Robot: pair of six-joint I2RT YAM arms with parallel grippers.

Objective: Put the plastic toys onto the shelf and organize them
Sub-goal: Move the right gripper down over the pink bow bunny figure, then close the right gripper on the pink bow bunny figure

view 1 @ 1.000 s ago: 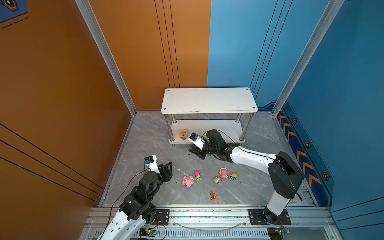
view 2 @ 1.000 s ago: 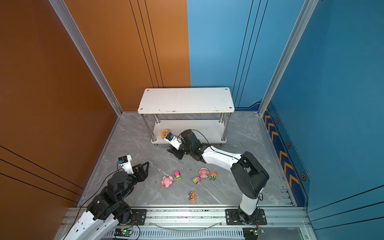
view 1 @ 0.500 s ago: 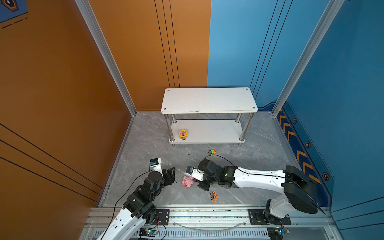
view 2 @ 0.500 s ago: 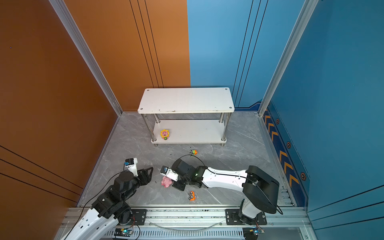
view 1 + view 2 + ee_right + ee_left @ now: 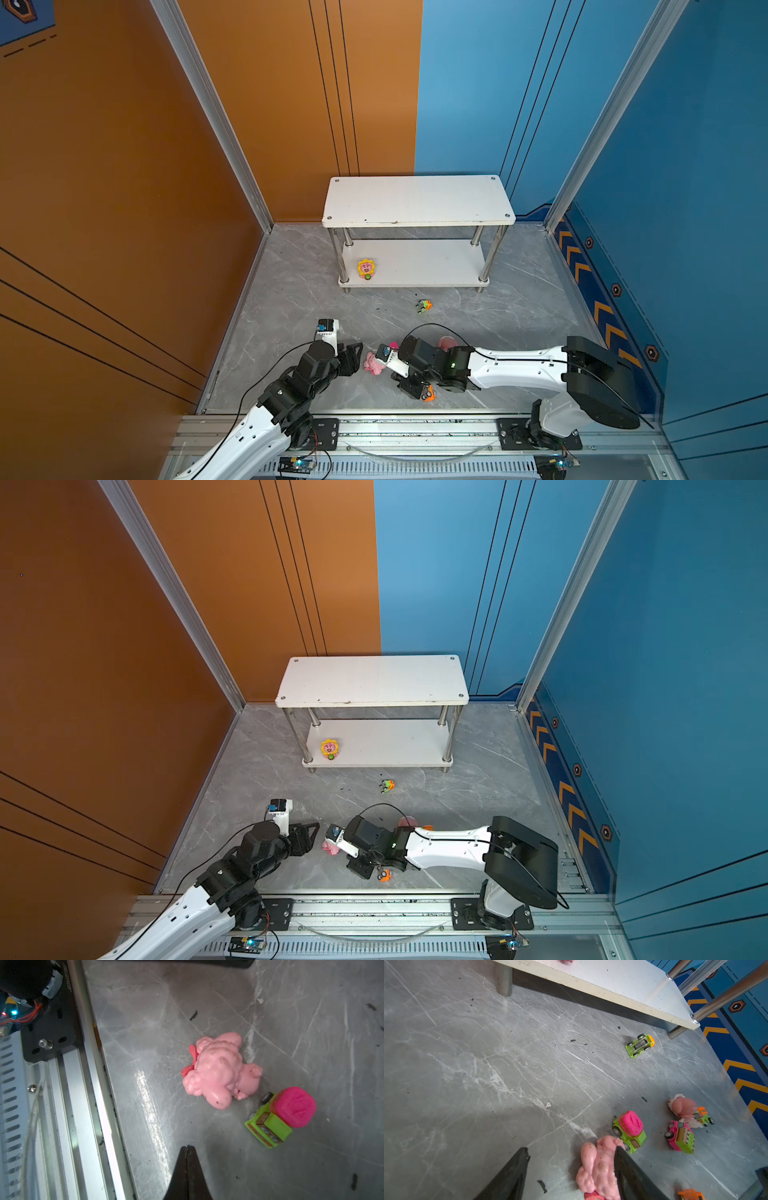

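On the floor [image 5: 311,1022], lumpy pink figurine [image 5: 218,1070]

The left arm [image 5: 291,386] stretches low toward the pink figurine [image 5: 372,363]. The left pincer [image 5: 571,1149] is spread wide, one finger [image 5: 629,1167] close against the figurine. The right arm [image 5: 515,368] lies level on the figurine's far side, with the right pincer [image 5: 188,1148] pressed together and empty, short of it.

Grey floor [image 5: 291,299], toy cars [image 5: 423,306], white shelf [image 5: 417,199] (flower figurine [image 5: 366,269] on lower board)
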